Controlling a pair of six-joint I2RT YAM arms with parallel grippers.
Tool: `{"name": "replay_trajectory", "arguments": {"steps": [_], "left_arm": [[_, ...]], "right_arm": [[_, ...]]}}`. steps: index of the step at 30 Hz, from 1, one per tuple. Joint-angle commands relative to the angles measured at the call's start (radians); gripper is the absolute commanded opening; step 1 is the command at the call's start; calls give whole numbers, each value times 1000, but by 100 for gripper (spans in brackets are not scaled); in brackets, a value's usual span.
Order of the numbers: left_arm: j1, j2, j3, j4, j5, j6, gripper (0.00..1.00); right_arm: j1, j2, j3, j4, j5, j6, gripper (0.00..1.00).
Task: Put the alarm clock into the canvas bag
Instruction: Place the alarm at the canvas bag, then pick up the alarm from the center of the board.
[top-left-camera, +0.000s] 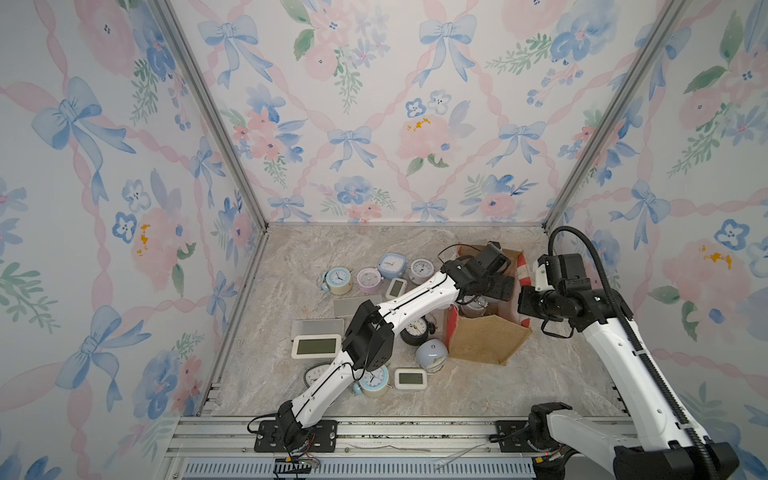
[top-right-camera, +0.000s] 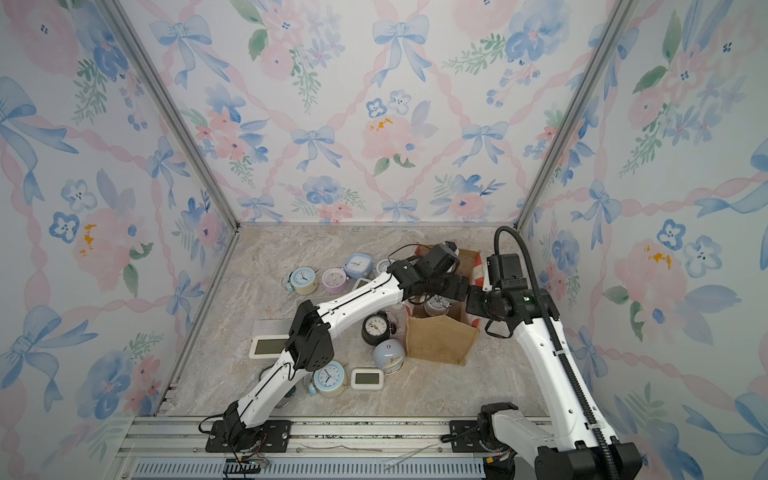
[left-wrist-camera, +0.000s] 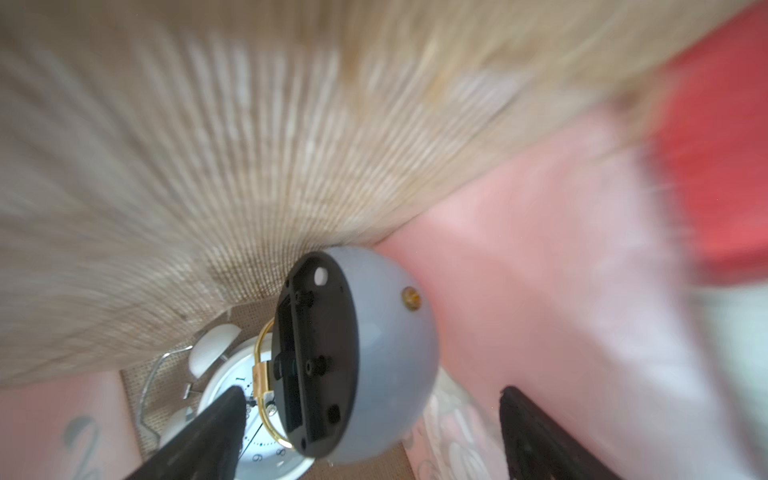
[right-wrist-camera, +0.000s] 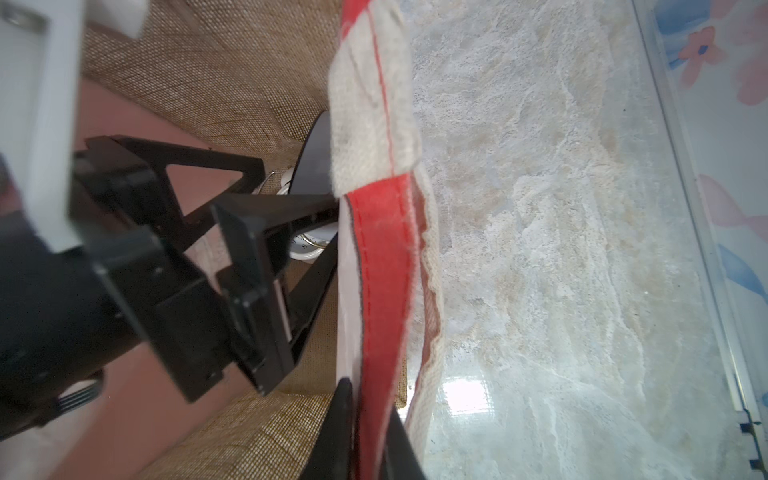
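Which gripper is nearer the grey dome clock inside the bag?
Left. The left gripper, jaws open, flanks the grey dome clock inside the canvas bag; the right gripper is clamped on the bag's red rim.

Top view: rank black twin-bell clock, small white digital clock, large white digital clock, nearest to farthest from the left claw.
1. black twin-bell clock, beside the canvas bag the left claw reaches into
2. small white digital clock, toward the front
3. large white digital clock, far left
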Motion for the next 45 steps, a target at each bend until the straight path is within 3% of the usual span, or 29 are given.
{"name": "replay_trajectory", "arguments": {"steps": [1, 14, 24, 35, 45], "left_arm": [[-3, -74, -21, -13, -23, 31, 94], [2, -210, -97, -12, -99, 73, 92], [25, -396, -241, -12, -193, 116, 91], [131, -639, -521, -11, -257, 109, 90], [261, -886, -873, -7, -275, 68, 90]], "right_arm": [[9, -11, 10, -17, 10, -15, 12], [9, -10, 1, -14, 11, -15, 12], [10, -3, 10, -12, 9, -18, 12], [12, 4, 11, -6, 9, -17, 12], [17, 13, 13, -3, 10, -15, 12]]}}
